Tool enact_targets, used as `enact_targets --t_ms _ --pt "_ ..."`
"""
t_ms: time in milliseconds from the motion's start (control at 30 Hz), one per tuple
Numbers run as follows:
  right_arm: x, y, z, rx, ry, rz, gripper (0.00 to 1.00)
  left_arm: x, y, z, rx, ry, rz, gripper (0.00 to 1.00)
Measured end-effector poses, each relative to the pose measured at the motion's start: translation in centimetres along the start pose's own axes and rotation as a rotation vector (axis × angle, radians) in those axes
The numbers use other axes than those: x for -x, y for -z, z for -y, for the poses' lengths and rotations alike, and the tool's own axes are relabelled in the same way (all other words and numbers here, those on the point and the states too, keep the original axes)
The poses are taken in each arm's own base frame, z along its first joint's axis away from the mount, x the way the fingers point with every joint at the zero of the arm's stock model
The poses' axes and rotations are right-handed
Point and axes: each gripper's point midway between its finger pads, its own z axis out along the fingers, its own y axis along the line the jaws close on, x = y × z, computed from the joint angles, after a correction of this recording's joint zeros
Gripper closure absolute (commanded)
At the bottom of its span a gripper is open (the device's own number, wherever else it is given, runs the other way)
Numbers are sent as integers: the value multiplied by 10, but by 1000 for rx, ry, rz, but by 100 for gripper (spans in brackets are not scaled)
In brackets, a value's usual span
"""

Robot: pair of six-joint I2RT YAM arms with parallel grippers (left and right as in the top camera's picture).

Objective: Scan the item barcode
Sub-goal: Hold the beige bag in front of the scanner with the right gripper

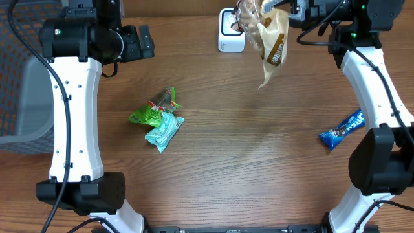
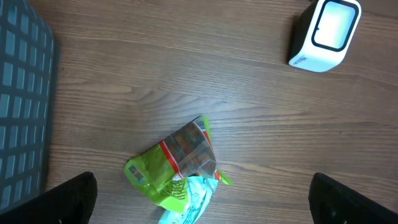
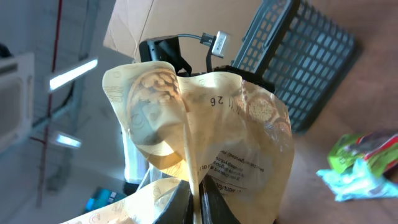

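overhead: the right gripper (image 1: 284,11) is clamped on the top edge of a beige snack bag (image 1: 270,39), which hangs free below it and off the table. the white scanner (image 1: 231,31) sits just beside the hanging bag, on the side away from that arm. my guess is the bag is held up there so a printed face can be turned toward the scanner window. the left gripper (image 1: 143,42) hangs over bare table with nothing in it. a green packet (image 1: 155,111) and a teal packet (image 1: 163,131), touching each other, lie ahead of it, probably waiting their turn. a blue bar (image 1: 343,129) lies well apart from the right gripper, near that arm's base.

left wrist: the two fingertips (image 2: 68,199) stand at the lower corners of the frame, fully spread and gripping nothing. the green packet is between and just ahead of them. the scanner is farther out toward the right, and a grey basket (image 2: 22,106) is off to the left.

right wrist: the jaws are pinched tight on a fold of the snack bag, which fills the view right above the fingers (image 3: 186,202). some print shows on the crumpled face, but i cannot make out a barcode. judging from this, the scan is in progress, and the bag likely needs turning to present its code.
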Motion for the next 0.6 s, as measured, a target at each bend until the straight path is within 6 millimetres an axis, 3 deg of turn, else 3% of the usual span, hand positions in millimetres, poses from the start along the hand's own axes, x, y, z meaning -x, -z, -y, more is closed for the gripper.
enact_targets --t_ms 167,600 --pt "-4 -4 9 -1 32 -20 96 0 0 0 0 0 0 0" --pt "-24 -37 43 30 26 -94 96 0 0 0 0 0 0 0"
